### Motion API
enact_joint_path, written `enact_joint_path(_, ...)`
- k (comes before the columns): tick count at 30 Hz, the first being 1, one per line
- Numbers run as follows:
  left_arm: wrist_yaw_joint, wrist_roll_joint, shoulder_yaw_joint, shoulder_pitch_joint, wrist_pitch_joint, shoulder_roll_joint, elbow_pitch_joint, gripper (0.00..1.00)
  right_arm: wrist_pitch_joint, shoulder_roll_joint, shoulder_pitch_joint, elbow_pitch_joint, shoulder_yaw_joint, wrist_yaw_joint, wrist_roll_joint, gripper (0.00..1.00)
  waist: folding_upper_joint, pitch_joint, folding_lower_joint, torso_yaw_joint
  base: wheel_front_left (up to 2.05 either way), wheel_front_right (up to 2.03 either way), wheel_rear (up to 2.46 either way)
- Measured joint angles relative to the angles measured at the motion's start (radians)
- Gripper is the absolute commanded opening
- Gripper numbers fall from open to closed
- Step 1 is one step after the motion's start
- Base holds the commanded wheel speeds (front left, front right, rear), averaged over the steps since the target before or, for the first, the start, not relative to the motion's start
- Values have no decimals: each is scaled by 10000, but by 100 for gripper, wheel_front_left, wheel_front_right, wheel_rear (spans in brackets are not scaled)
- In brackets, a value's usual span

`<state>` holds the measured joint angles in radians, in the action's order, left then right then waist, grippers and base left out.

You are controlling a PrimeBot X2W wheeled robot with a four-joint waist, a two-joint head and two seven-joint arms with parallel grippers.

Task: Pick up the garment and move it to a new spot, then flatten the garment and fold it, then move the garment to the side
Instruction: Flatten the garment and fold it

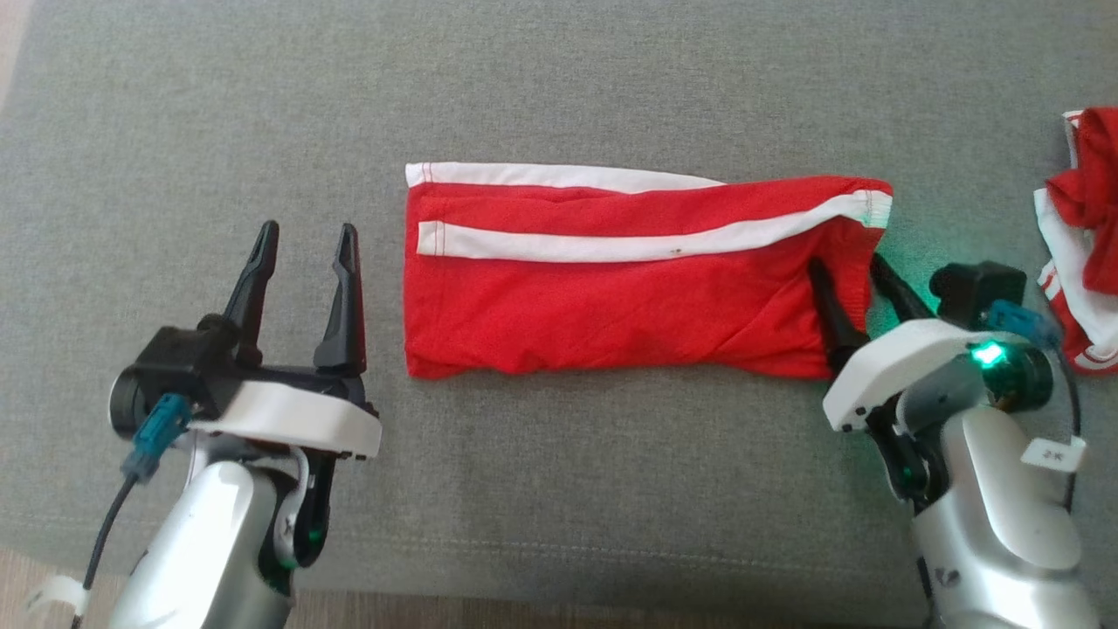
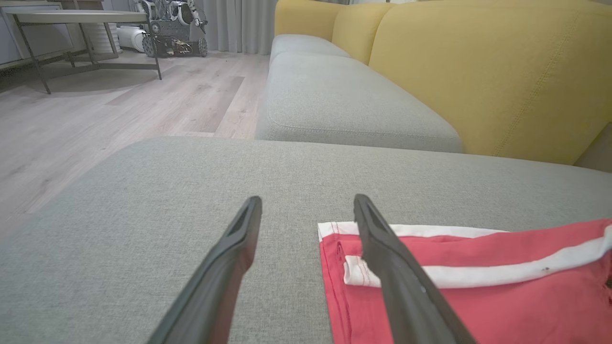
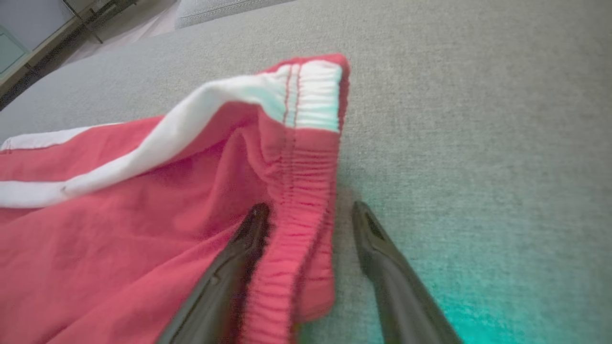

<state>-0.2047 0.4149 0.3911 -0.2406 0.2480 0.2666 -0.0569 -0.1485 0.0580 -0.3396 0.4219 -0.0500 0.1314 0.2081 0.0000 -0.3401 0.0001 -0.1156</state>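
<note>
While the left gripper [image 1: 308, 229] hangs spread beside the red shorts [image 1: 611, 297], the right gripper [image 1: 845, 262] straddles their waistband [image 3: 296, 200], jaws apart.

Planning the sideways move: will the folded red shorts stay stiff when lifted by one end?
Probably floppy: the red shorts are creased cloth, and the waistband bunches between the right end effector's open fingers. Likely light, being so thin. Lifted by one end, the folded layers may droop and fall open.

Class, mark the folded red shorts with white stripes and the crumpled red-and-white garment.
Folded red shorts [image 1: 611, 306]: head view, plain red middle.
Crumpled red-and-white garment [image 1: 1090, 196]: head view, upper red folds.
</note>
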Motion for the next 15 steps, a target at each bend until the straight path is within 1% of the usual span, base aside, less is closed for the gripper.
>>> enact_joint_path(1, 27, 0, 0, -15, 0, -6, -12, 100, -58, 10, -47, 31, -79, 0, 171, 38, 0, 3, 0, 7, 0, 0, 0)
enact_joint_path(2, 29, 0, -2, -36, 0, -8, -19, 100, -125, 17, -85, 71, -140, 0, 290, 0, 0, 6, 0, 20, 0, 0, 0)
enact_joint_path(5, 33, -25, -19, -84, 2, -12, -31, 100, -245, 15, -120, 125, -328, 0, 608, 0, 0, 41, 0, 72, 0, 0, 0)
enact_joint_path(11, 23, -77, -63, -71, 13, -10, -36, 100, -280, 4, -48, 4, -360, 0, 650, 0, 0, 178, 0, 205, 0, 0, 0)
enact_joint_path(15, -23, -77, -96, -59, 13, -8, -8, 100, -420, 0, 515, -445, -192, 0, 627, 0, 0, 333, 0, 343, 0, 0, 0)
